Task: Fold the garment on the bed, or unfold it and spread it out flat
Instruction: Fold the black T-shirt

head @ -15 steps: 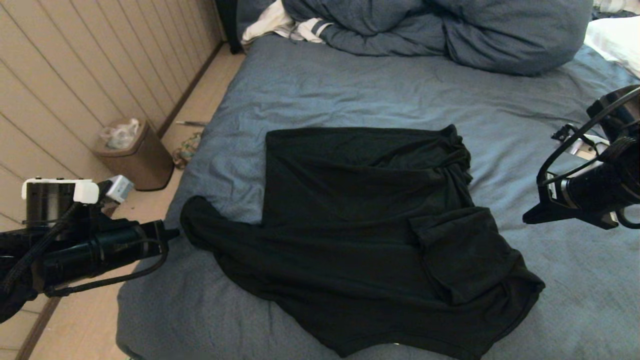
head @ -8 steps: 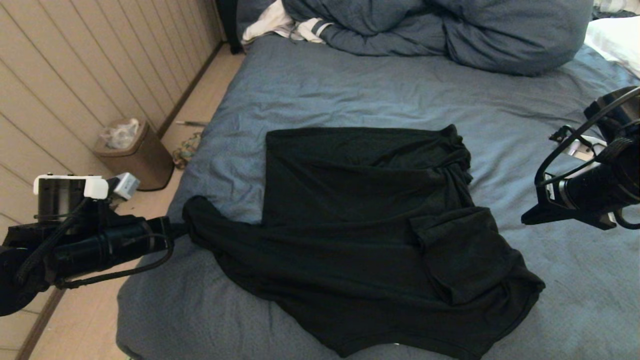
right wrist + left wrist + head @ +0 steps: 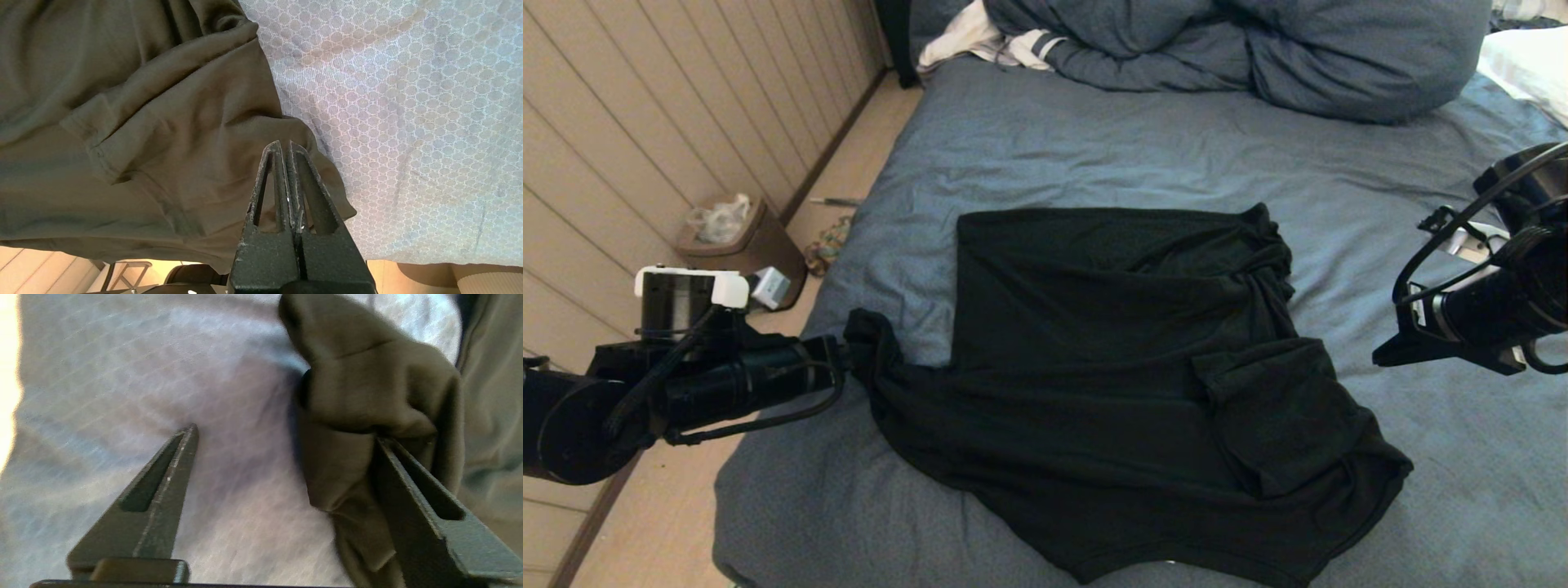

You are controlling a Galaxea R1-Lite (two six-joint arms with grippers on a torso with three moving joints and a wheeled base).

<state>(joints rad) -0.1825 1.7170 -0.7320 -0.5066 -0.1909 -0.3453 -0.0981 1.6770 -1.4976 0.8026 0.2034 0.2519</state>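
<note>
- Left gripper (image 3: 286,433) is spread wide, with the bunched end of the garment (image 3: 1127,384) lying against the inside of one finger, so nothing is pinched.
- Seen from the head, that left gripper (image 3: 843,359) sits at the left side of the bed (image 3: 1094,147), right at the shirt's left sleeve tip (image 3: 866,335).
- From this gripper the rest of the shirt lies toward 3 o'clock, going across the bed.
- The bed is the biggest thing here, with a puffy blue-grey duvet (image 3: 1258,49) at its 12 o'clock end.
- The black shirt lies partly folded near the bed's 6 o'clock edge, and its long way runs from 9 o'clock to 3 o'clock.
- Its body makes a neat block at the top, and a looser flap sticks out toward 4 o'clock.
- Right gripper (image 3: 286,147) has its fingers pressed together, hanging over the shirt's right edge.
- In the head view both arms show, the right one out past the shirt at 3 o'clock.
- I think the left gripper is the nearer one for the next move, since the sleeve is already between its fingers.
- The sleeve fold looks thin and floppy, so a grab could catch only one layer.
</note>
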